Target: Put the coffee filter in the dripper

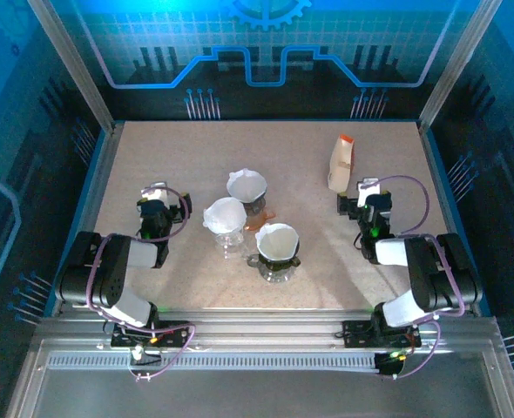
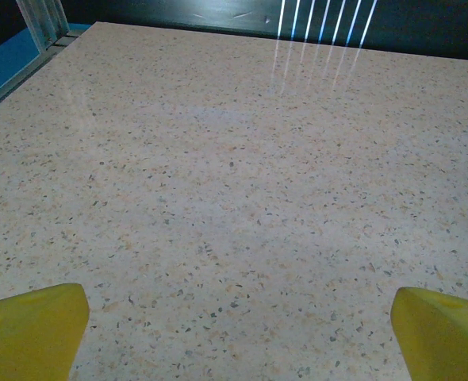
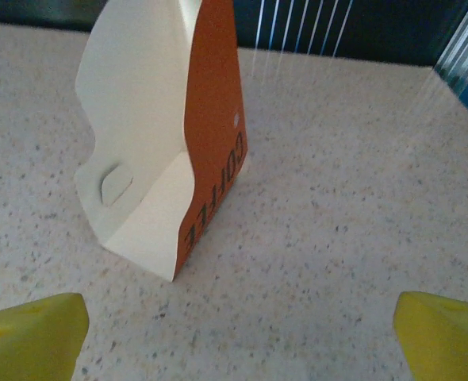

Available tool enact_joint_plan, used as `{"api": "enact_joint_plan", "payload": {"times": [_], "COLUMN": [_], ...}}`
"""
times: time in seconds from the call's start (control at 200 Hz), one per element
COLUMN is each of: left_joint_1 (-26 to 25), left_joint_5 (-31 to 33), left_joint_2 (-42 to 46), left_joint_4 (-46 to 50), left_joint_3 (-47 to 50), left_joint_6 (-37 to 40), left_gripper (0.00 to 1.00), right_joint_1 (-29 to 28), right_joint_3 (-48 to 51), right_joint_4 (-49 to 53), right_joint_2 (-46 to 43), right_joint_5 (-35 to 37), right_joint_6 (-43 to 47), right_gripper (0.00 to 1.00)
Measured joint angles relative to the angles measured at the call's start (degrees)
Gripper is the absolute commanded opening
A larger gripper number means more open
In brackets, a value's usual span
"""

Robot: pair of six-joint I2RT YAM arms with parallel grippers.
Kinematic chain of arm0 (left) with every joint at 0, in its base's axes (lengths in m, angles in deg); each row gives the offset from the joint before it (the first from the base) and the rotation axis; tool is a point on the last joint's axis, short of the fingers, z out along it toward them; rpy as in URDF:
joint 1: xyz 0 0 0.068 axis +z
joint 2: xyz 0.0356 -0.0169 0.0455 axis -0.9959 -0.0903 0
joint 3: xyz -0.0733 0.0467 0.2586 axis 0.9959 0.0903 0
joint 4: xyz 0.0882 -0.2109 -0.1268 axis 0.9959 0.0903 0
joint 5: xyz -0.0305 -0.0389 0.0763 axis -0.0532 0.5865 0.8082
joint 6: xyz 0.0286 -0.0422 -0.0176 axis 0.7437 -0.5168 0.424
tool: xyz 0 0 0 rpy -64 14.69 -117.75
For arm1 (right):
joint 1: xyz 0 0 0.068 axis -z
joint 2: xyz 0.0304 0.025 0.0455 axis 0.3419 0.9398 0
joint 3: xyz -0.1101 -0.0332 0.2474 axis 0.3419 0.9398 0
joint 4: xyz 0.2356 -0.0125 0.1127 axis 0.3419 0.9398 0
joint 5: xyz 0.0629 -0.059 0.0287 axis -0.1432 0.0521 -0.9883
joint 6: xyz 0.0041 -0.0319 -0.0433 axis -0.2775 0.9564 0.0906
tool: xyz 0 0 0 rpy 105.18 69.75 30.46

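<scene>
Centrally, white coffee filter (image 1: 277,241) seated in dripper (image 1: 279,271), left gripper (image 2: 239,333), right gripper (image 3: 239,337) wide apart, empty.

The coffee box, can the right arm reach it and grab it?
Probably yes. The right gripper is open, and the coffee box stands upright just ahead of it, with bare table between them and nothing in the way.

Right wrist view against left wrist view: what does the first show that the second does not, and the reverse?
First: a white and orange box marked COFFEE, upright on the table ahead of the right tool. Second: a bare stretch of table ahead of the left tool, running to the dark back wall. Both: the speckled table and yellow fingertips wide apart in the bottom corners; each tool is open.
</scene>
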Motion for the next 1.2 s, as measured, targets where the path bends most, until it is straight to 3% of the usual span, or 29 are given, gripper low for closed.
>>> {"api": "enact_joint_plan", "payload": {"times": [1.201], "left_joint_1": [0.0], "left_joint_5": [0.0], "left_joint_2": [0.0], "left_joint_4": [0.0], "left_joint_3": [0.0], "left_joint_6": [0.2], "left_gripper": [0.99], "right_joint_1": [0.0], "right_joint_3": [0.4], "right_joint_4": [-1.4], "right_joint_2": [0.8], "right_joint_5": [-0.4], "right_joint_6": [-0.1], "right_gripper": [1.00]}}
